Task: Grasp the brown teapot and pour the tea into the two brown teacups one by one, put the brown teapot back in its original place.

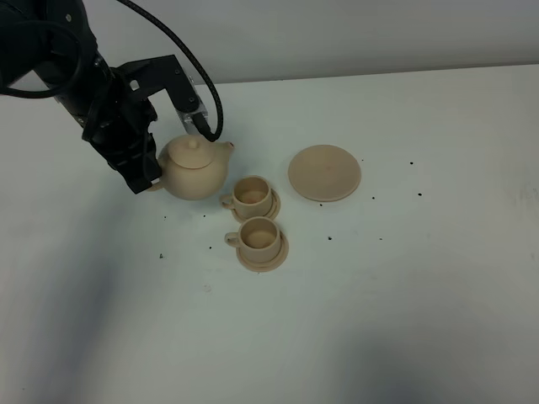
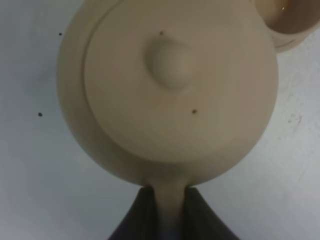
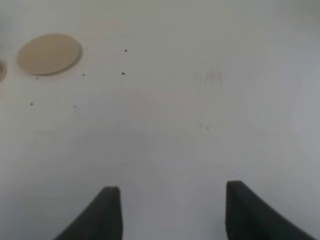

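Left gripper (image 1: 148, 177) closed tight on the loop handle of the brown teapot (image 1: 195, 171), one dark finger (image 2: 142, 215) pressed to each side of the handle, as the left wrist view shows from above the knobbed lid. The teapot sits at the left of the white desk (image 1: 421, 295), apart from the large saucer (image 1: 324, 172), with its spout pointing toward the back right. Whether its base touches the desk cannot be told. The two brown teacups stand on their own small saucers. The far teacup (image 1: 253, 195) is just beside the teapot's body and the near teacup (image 1: 259, 236) is directly in front of it. Right gripper (image 3: 170, 200) open and holding nothing above bare desk, well apart from the large saucer.
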